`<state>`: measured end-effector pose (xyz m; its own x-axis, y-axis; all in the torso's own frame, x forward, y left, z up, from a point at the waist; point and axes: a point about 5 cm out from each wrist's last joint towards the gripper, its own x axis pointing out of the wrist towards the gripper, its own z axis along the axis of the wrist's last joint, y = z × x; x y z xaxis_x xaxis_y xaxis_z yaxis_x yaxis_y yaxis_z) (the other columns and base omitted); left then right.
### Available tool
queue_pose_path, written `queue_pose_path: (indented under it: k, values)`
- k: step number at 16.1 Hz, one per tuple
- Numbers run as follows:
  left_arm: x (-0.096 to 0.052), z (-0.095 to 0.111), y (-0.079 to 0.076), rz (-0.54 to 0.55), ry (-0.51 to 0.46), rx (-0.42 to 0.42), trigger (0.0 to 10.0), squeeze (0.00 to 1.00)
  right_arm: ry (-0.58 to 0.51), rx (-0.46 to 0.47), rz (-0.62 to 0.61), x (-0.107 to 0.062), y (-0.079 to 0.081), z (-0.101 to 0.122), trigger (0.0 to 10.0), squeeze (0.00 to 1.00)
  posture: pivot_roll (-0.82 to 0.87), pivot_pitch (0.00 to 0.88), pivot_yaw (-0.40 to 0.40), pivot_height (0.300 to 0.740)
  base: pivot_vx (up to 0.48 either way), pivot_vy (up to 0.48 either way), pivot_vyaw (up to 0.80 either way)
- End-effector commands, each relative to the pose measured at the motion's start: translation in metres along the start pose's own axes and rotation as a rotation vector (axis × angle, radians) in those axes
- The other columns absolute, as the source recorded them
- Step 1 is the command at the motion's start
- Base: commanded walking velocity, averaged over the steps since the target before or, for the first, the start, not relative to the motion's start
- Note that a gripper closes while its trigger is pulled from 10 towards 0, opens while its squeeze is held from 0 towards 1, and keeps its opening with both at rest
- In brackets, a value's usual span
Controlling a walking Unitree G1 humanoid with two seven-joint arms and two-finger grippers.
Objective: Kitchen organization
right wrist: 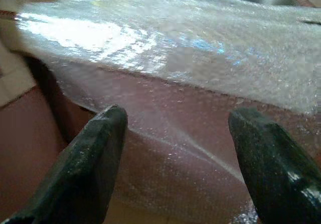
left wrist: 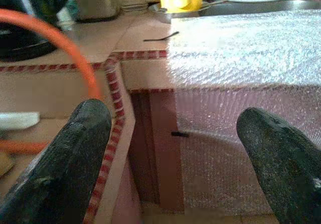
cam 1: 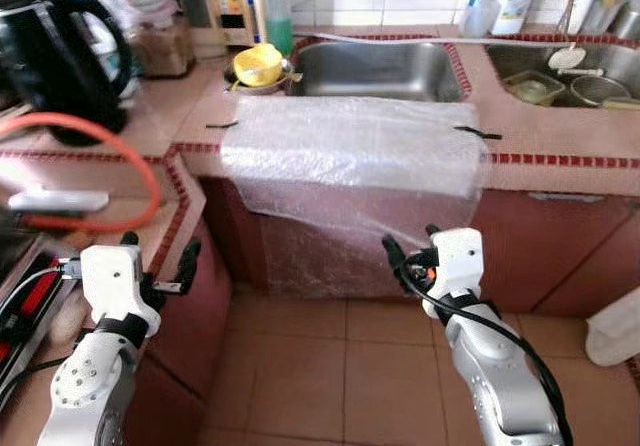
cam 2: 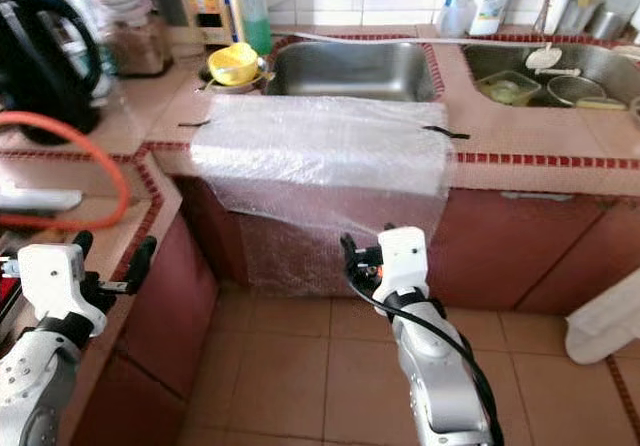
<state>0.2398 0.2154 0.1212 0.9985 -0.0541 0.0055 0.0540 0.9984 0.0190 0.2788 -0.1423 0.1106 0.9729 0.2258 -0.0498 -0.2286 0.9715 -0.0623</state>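
A sheet of clear bubble wrap (cam 1: 350, 151) lies taped over the counter edge in front of the steel sink (cam 1: 375, 71) and hangs down the cabinet front. My left gripper (cam 1: 158, 252) is open, low beside the side counter's corner, its fingers (left wrist: 65, 158) empty. My right gripper (cam 1: 410, 246) is open too, held before the hanging part of the bubble wrap (right wrist: 190, 78), not touching it. A yellow cup (cam 1: 257, 64) sits in a bowl left of the sink.
A black kettle (cam 1: 55, 56) and an orange hose (cam 1: 110, 166) sit on the left counter. The second basin (cam 1: 575, 76) holds dishes. Bottles and jars line the back wall. A white bag (cam 1: 615, 326) rests on the tiled floor (cam 1: 330, 366) at right.
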Motion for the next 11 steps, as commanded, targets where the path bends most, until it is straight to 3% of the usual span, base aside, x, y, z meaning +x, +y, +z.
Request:
queue_pose_path:
  k: [1,3,8,11]
  values:
    - [-0.0005,-0.0001,-0.0042,-0.018,0.007,0.003,10.0,0.00,-0.010,0.004,-0.013,-0.0008,-0.0040,0.0028,10.0,0.00,-0.11,0.111,0.061,0.740,0.296,0.000,0.00]
    - [-0.0008,-0.0012,-0.0060,-0.021,0.011,0.000,10.0,0.00,-0.005,0.005,-0.011,-0.0002,-0.0039,0.0024,10.0,0.00,-0.11,0.111,0.060,0.740,0.148,0.000,0.00]
    - [0.0003,-0.0022,-0.0064,0.002,0.011,-0.009,10.0,0.00,-0.004,0.003,-0.008,0.0012,-0.0039,0.0025,10.0,0.00,-0.11,0.108,0.060,0.740,0.000,0.000,-0.75]
    - [0.0011,-0.0022,-0.0060,0.020,0.013,-0.007,10.0,0.00,-0.007,0.006,-0.010,0.0015,-0.0045,0.0029,10.0,0.00,-0.11,0.106,0.059,0.740,0.000,0.000,-0.17]
